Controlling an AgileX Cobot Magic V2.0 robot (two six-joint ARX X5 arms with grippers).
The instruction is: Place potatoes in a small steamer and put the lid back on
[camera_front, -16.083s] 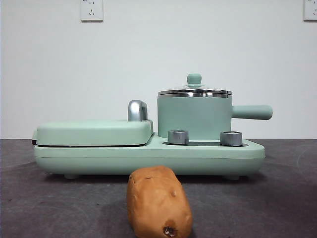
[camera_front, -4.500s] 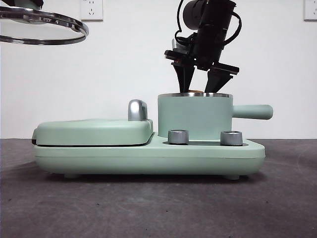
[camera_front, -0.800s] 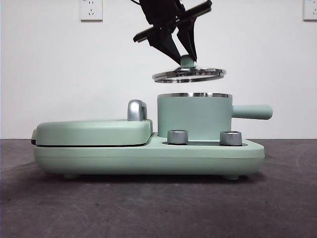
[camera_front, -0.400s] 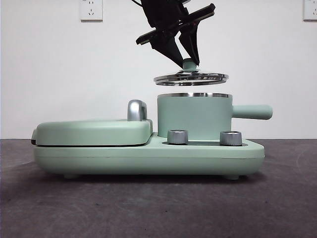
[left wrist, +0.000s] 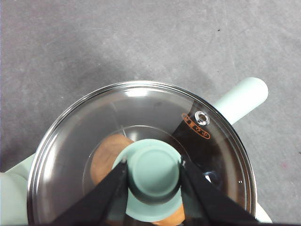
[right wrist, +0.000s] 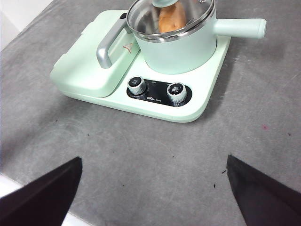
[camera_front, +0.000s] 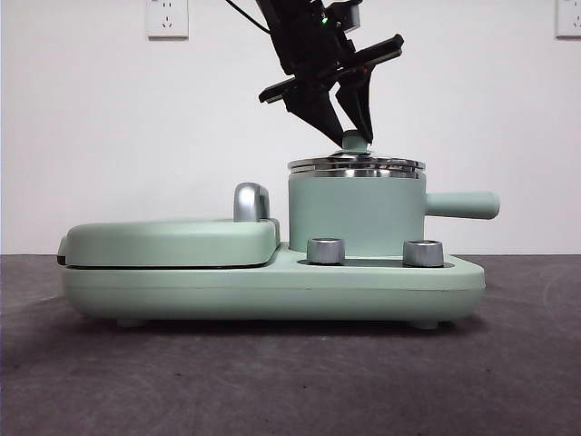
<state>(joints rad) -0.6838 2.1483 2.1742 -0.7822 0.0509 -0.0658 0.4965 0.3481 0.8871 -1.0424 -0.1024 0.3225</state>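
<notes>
The lid (camera_front: 356, 164) and left tool (camera_front: 348, 116) block the steamer's (camera_front: 356, 213) mouth from above.

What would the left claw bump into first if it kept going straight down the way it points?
The left gripper already clasps the lid's knob; pressing on, it would likely meet the glass lid on the steamer.

Mint-green steamer (camera_front: 356, 216) with shiny steel rim, matching green side handle (camera_front: 463, 204). Clear glass lid (left wrist: 141, 155), steel-edged, mint-green knob (left wrist: 154, 170), small orange marking by its vent. Orange-brown potato (right wrist: 171, 20) seen through glass. Black left claw (left wrist: 154, 188). Silver dials (right wrist: 156, 88) on black panel. Speckled grey worktop (right wrist: 141, 160).
</notes>
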